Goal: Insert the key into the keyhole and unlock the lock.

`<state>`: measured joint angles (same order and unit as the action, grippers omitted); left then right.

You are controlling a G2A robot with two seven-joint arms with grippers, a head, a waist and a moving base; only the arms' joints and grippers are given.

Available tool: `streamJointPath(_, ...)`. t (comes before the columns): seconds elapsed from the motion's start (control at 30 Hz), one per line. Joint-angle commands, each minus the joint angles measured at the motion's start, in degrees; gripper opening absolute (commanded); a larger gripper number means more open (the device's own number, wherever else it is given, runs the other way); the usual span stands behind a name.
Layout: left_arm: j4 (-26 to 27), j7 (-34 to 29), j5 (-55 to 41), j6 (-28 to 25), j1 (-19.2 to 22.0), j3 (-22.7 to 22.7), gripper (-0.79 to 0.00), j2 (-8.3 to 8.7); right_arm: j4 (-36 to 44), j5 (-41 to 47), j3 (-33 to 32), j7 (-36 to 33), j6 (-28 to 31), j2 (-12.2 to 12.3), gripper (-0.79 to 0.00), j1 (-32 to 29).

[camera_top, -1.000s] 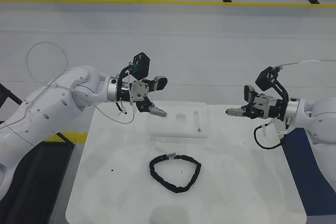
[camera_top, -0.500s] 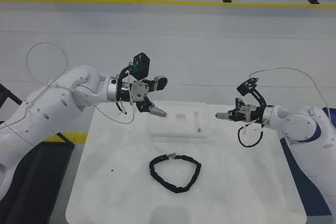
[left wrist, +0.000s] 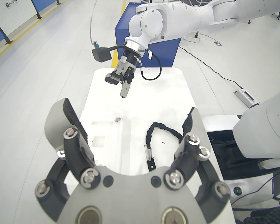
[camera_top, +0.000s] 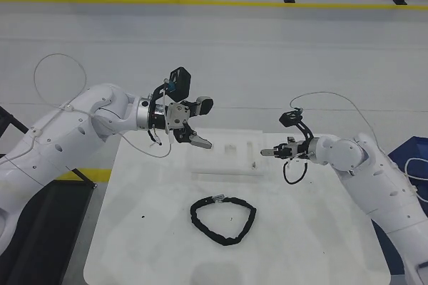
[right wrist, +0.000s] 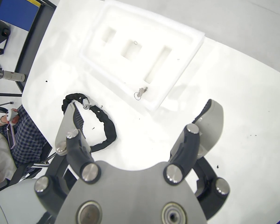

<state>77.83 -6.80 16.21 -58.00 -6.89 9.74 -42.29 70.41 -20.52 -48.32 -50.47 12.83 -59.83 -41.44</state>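
The fetching of the key [right wrist: 141, 92] is being judged the step in hand, since nothing is being gripped by either arm. The key is lying on the white foam tray [right wrist: 187, 37], close to the tray's edge and just beside the end of its longest recess. The right hand [right wrist: 141, 106] is being held above the surface [right wrist: 235, 94] near that corner of the tray, with its fingers spread apart and empty. The left hand [left wrist: 128, 109] is being held over the tray's other end, likewise spread and empty, well apart from the key.

The chain lock [right wrist: 102, 122] is lying looped on the surface in front of the tray, not touching it, and its keyhole end [right wrist: 85, 106] is being shown to the right wrist view.

For the next move, the right hand is probably being called on to descend over the key and close on its bow, a fine pinch given how flat the key lies. The lock is likely to need steadying by the left hand.

Being counted: one key, one chain lock, one foam tray with three recesses, two hands.
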Motion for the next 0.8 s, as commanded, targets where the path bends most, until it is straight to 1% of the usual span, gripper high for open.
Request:
streamJointPath(0.0,0.0,0.0,0.0,0.0,0.0,0.0,0.0,0.0,-1.1,0.0,1.6,0.2,-1.3,-0.8,0.0,0.8)
streamJointPath(0.13,0.0,0.0,0.0,0.0,0.0,0.0,0.0,0.0,-2.4,-1.8,5.3,1.2,-4.1,-2.5,0.0,2.0)
streamJointPath(0.23,0.0,0.0,0.0,0.0,0.0,0.0,0.0,0.0,-2.9,-3.6,7.6,3.3,-6.5,-3.7,0.0,2.1)
streamJointPath(0.5,0.0,0.0,0.0,0.0,0.0,0.0,0.0,0.0,-4.9,-6.0,12.3,3.7,-9.3,-6.4,0.0,2.5)
streamJointPath(0.7,0.0,0.0,0.0,0.0,0.0,0.0,0.0,0.0,-4.9,-10.1,15.5,4.3,-11.9,-8.4,0.0,3.0)
streamJointPath(0.73,0.0,0.0,0.0,0.0,0.0,0.0,0.0,0.0,-5.0,-10.8,15.9,4.4,-12.3,-8.7,-0.006,3.2)
streamJointPath(0.77,0.0,0.0,0.0,0.0,0.0,0.0,0.0,0.0,-5.2,-11.0,16.1,4.5,-12.4,-9.0,-0.095,3.3)
